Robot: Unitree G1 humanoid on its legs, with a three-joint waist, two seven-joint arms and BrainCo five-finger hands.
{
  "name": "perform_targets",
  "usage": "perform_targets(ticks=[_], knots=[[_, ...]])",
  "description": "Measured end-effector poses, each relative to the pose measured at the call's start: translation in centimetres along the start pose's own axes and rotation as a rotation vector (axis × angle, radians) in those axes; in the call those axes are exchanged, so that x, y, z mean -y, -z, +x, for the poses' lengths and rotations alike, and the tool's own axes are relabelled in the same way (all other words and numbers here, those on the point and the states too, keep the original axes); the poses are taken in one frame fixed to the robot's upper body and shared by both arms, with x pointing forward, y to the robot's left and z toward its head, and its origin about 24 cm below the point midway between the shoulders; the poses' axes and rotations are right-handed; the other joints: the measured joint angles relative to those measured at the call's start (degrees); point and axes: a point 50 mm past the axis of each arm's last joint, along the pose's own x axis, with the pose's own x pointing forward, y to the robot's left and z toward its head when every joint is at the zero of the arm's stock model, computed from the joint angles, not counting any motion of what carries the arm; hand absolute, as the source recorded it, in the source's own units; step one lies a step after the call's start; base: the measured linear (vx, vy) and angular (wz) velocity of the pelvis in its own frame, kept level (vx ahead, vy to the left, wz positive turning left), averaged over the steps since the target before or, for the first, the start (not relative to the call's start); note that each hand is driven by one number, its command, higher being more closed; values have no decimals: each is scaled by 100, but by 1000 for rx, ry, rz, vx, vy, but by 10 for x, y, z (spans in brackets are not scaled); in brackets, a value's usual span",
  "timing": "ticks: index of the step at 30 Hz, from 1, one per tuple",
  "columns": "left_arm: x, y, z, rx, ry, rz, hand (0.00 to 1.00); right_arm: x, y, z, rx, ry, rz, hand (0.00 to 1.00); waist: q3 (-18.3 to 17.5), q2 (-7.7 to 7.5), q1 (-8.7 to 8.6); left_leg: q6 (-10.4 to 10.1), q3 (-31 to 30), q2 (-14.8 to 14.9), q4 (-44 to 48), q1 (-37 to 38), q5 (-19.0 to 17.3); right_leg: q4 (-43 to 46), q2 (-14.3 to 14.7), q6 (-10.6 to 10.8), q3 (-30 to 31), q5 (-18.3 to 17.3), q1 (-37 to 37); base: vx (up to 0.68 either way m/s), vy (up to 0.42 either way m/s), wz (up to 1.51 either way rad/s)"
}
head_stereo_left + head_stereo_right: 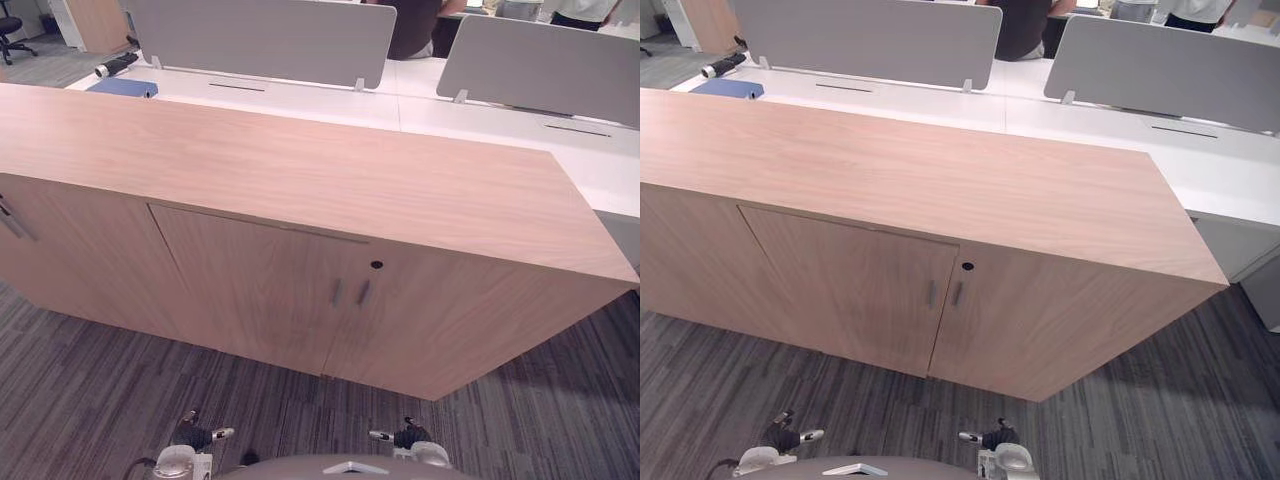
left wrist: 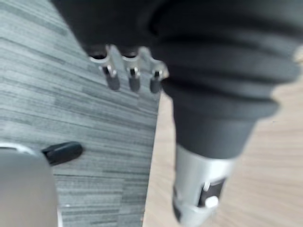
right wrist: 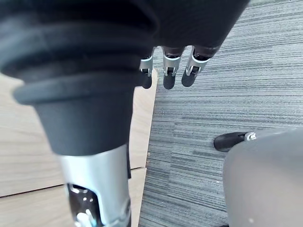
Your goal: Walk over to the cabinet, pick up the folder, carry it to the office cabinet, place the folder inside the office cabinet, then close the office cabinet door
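Standing before a long wooden cabinet point(image 1: 300, 170) on striped grey carpet point(image 1: 90, 390), I have both arms hanging low and close to my body. My left hand point(image 1: 195, 435) is at my left side and my right hand point(image 1: 408, 436) at my right, both well short of the cabinet front. In the left wrist view my fingers point(image 2: 133, 80) point down in a loose row over the carpet, with the thumb point(image 2: 63, 152) apart from them and nothing between them. The right wrist view shows the same: my fingers point(image 3: 168, 75) are relaxed and slack, the thumb point(image 3: 229, 140) is off to one side, and the hand holds nothing. The two doors point(image 1: 250, 290) facing me are shut. Their slim metal handles point(image 1: 350, 292) sit side by side at the seam, with a small dark keyhole point(image 1: 376, 265) just above them. The cabinet top is bare wood. The blue folder point(image 1: 122, 87) lies flat on the white desk point(image 1: 420, 100) just beyond the cabinet's back edge, far off to my left and well away from both hands. A black and white roll point(image 1: 115, 65) lies near it. Grey divider screens point(image 1: 260, 40) stand along the desk, and a person in dark clothing point(image 1: 410, 25) is behind them. An office chair point(image 1: 12, 40) stands in the far left corner.
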Motion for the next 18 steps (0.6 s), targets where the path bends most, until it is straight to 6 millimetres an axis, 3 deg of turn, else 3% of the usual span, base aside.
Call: perform_targets(ticks=[10, 14, 18], knots=[[-2, 3, 2, -32, -12, 4, 0, 7, 2, 2, -25, 23, 22, 0, 161, 16, -17, 6, 69, 5, 0, 175, -63, -19, 0, 39, -14, 27, 169, 33, -31, -4], [0, 3, 3, -41, -10, -3, 0, 9, 1, 3, -22, 27, 19, 0, 249, 126, -26, -48, 71, 10, -1, 178, -105, -18, 0, 40, -23, 25, 169, -43, -33, -1], [0, 3, 3, -40, -9, -4, 0, 12, 0, 3, -22, 31, 17, 0, 241, 93, -24, -48, 70, 9, -1, 181, -106, -18, -1, 42, -27, 18, 169, -9, -8, 0]])
